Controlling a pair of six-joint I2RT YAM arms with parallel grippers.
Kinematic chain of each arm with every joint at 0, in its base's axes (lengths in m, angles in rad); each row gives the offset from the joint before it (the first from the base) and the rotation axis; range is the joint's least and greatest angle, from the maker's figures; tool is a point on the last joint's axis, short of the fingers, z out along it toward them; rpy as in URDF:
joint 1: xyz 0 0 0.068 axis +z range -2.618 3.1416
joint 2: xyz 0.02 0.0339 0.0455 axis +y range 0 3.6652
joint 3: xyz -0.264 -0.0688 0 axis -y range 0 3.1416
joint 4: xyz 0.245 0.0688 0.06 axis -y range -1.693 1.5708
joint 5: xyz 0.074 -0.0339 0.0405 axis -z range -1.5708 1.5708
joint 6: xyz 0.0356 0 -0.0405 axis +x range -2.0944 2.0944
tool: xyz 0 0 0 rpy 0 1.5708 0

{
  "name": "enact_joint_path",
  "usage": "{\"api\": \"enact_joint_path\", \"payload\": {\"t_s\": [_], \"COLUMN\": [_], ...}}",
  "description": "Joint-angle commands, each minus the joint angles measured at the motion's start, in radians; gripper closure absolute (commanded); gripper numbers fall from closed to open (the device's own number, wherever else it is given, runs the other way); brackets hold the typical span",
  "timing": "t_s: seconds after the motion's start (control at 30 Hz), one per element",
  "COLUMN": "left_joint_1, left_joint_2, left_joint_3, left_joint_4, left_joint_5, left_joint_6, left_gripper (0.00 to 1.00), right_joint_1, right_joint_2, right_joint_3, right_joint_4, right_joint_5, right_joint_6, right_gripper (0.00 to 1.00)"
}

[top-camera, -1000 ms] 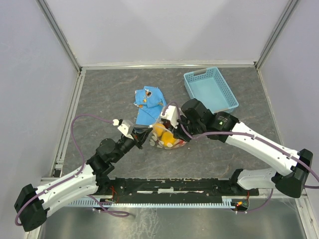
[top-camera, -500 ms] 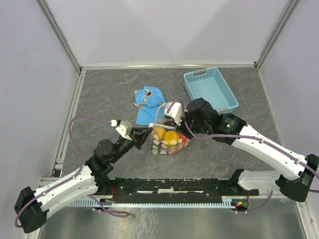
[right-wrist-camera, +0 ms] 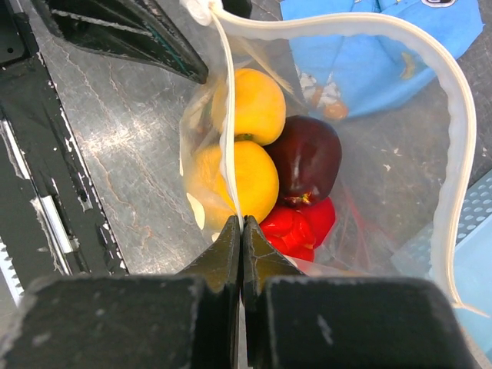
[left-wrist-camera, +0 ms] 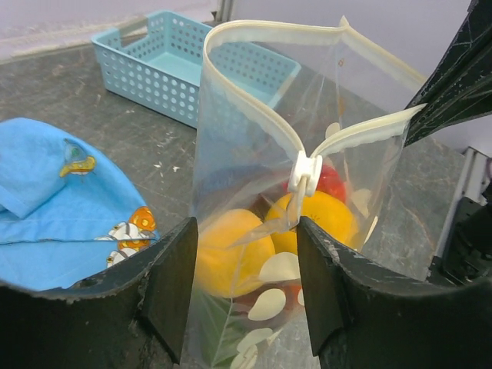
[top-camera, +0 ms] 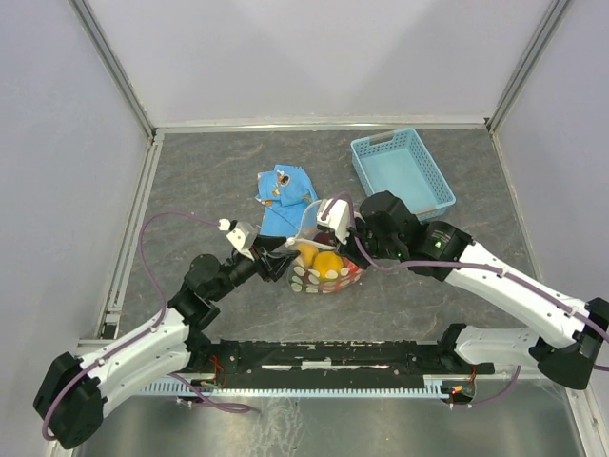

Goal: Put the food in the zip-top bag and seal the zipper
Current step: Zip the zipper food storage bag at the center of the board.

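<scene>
Clear glossy plastic zip-top bag (right-wrist-camera: 369, 192), soft blue cloth (left-wrist-camera: 46, 200), perforated plastic basket (left-wrist-camera: 177, 69), matt stone-look table (top-camera: 209, 181)

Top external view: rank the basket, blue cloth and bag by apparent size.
1. basket: clearly largest.
2-3. blue cloth and bag: these look about alike, and the bag is partly hidden, so I can't rank them.

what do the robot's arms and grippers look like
The left arm and right arm have white rounded shells with black joints, and a purple cable loops along each. The left gripper and right gripper are black, with slim tapering fingers; a small white block sits at each wrist.
</scene>
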Motion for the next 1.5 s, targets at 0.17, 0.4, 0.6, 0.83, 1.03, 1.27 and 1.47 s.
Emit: {"api": "enact_joint_path", "payload": {"t_s": [0.17, 0.4, 0.6, 0.83, 1.03, 1.27, 1.47], "left_joint_1": [0.072, 0.083, 0.09, 0.092, 0.092, 0.093, 0.09], "left_joint_2": [0.106, 0.156, 0.156, 0.106, 0.067, 0.059, 0.051], "left_joint_3": [0.029, 0.039, 0.038, 0.031, 0.019, 0.023, 0.025], "left_joint_4": [0.225, 0.273, 0.291, 0.239, 0.208, 0.185, 0.166], "left_joint_5": [0.245, 0.284, 0.284, 0.277, 0.278, 0.28, 0.275], "left_joint_6": [-0.125, -0.134, -0.139, -0.111, -0.103, -0.097, -0.094], "left_gripper": [0.39, 0.46, 0.8, 0.97, 0.97, 0.97, 0.97], "right_joint_1": [0.002, 0.001, 0.002, 0.002, 0.002, 0.002, 0.002], "right_joint_2": [-0.039, -0.031, -0.028, -0.043, -0.038, 0.009, 0.088], "right_joint_3": [-0.015, -0.022, -0.022, -0.024, 0.013, 0.073, 0.136], "right_joint_4": [0.06, 0.071, 0.074, 0.09, 0.09, 0.131, 0.143], "right_joint_5": [-0.036, -0.047, -0.037, 0.016, -0.008, -0.202, -0.314], "right_joint_6": [-0.005, -0.003, -0.003, -0.005, -0.044, -0.165, -0.311], "right_gripper": [0.98, 0.98, 0.98, 0.96, 0.69, 0.36, 0.37]}}
